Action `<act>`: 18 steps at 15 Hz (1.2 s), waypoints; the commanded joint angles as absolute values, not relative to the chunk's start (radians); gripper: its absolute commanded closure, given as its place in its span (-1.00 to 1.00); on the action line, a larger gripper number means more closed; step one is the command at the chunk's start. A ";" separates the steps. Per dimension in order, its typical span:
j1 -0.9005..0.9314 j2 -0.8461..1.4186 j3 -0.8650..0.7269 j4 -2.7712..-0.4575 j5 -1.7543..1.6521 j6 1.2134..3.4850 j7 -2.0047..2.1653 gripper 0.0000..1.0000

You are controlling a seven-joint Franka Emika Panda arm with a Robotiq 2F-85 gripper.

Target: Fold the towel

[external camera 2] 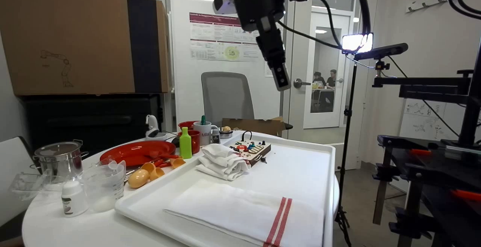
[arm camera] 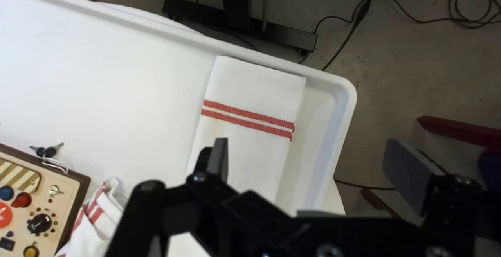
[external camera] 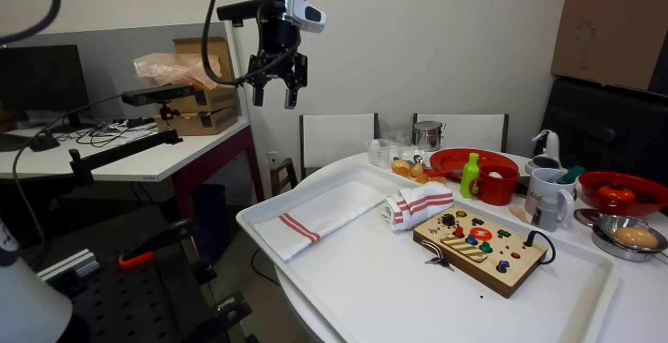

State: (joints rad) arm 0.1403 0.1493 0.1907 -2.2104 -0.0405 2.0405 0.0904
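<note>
The white towel (external camera: 323,212) lies flat as a long strip at one end of the white tray (external camera: 360,301). Two red stripes cross it near one end. The towel also shows in an exterior view (external camera 2: 240,209), where its edge looks layered, and in the wrist view (arm camera: 250,88), where its lower part is hidden behind the gripper. My gripper (external camera: 274,98) hangs high above the table, well apart from the towel. In the wrist view the gripper (arm camera: 307,159) has its fingers wide apart with nothing between them.
A bunched white-and-red cloth (external camera: 422,204) and a wooden board with knobs (external camera: 480,249) sit in the tray. Keys (external camera: 439,260) hang at the board's side. Beyond the rim stand a green bottle (external camera: 469,176), red mug (external camera: 494,186), red plate (external camera: 443,157) and metal pot (external camera 2: 60,160).
</note>
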 commanded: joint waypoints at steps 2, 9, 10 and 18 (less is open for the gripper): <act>0.179 0.334 0.178 -1.961 -0.080 1.941 0.095 -1.00; 0.138 0.573 0.176 -1.572 0.045 1.531 -0.123 -1.00; 0.138 0.601 0.169 -1.527 0.050 1.470 -0.116 -1.00; 0.146 0.585 0.154 -1.570 0.017 1.523 -0.126 -1.00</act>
State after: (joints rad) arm 0.1378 0.5888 0.1625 -1.5520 0.0278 1.4884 -0.0919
